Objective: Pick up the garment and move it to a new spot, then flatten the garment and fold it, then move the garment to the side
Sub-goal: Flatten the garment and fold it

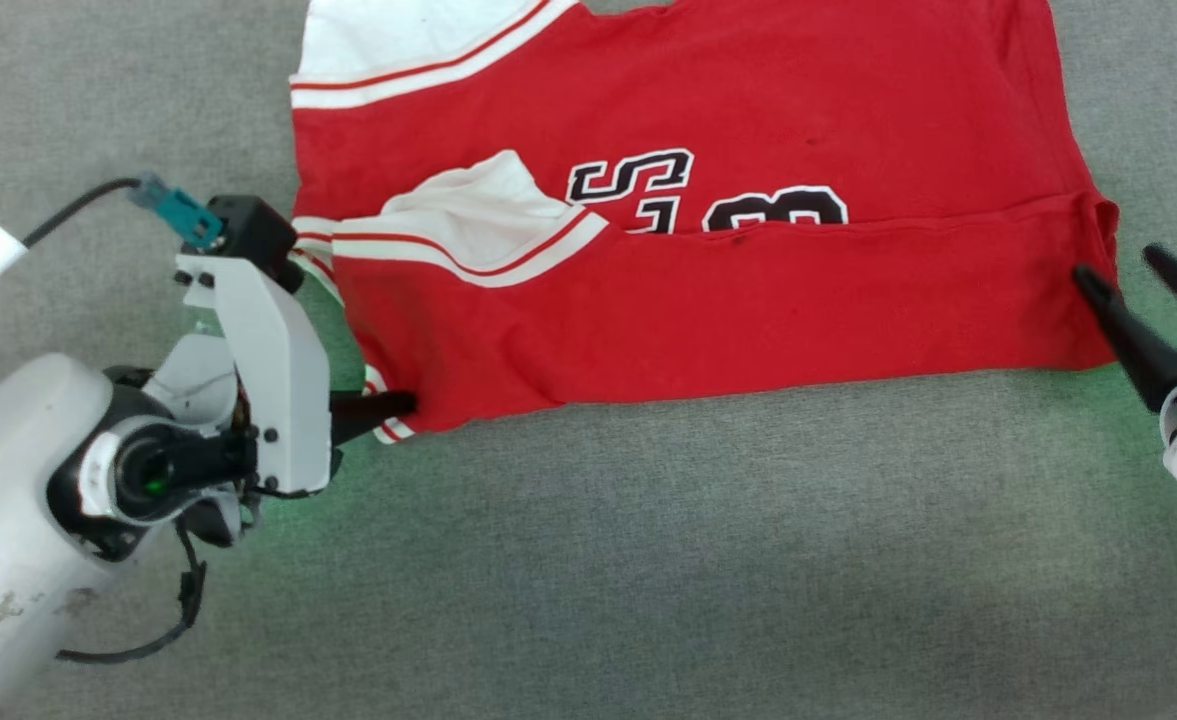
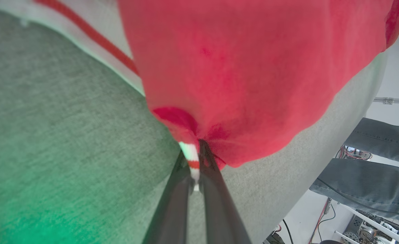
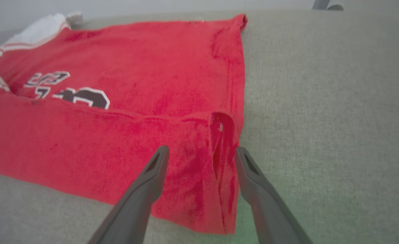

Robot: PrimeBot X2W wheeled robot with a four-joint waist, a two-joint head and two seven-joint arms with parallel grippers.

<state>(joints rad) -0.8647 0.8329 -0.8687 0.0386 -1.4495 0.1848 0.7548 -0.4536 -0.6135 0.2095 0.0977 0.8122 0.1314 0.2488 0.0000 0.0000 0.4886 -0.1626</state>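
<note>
Between the fingers of the left gripper (image 2: 196, 162), we are pinching the jersey (image 1: 708, 300) by its striped trim (image 2: 193, 158). These jaws are standing shut on that corner, with cloth bunching just ahead of the tips. The rest of the jersey is spreading ahead of these jaws and to their right. Its long axis is running from 1 gripper to the other, so the 2 arms are sitting at its 2 near corners.

The right gripper (image 3: 201, 152) is standing wide open and holding nothing. Its fingers are straddling the opposite near corner, with the hem edge lying between them and red cloth reaching forward and to their left.

We are judging the coming move to turn on this: the left corner is gripped and the right corner is not yet. The right jaws are needing only to drop and close on the cloth directly between them before both corners can rise together.

The jersey is lying partly folded, with a near flap covering the lower part of the number (image 1: 728, 215). Under it the grey felt table (image 1: 648, 560) is lying flat and is glowing green beside the left gripper. Past the table edge, to the right of the left jaws, a person's denim legs (image 2: 372, 176) and some cables (image 2: 353, 153) are showing.
</note>
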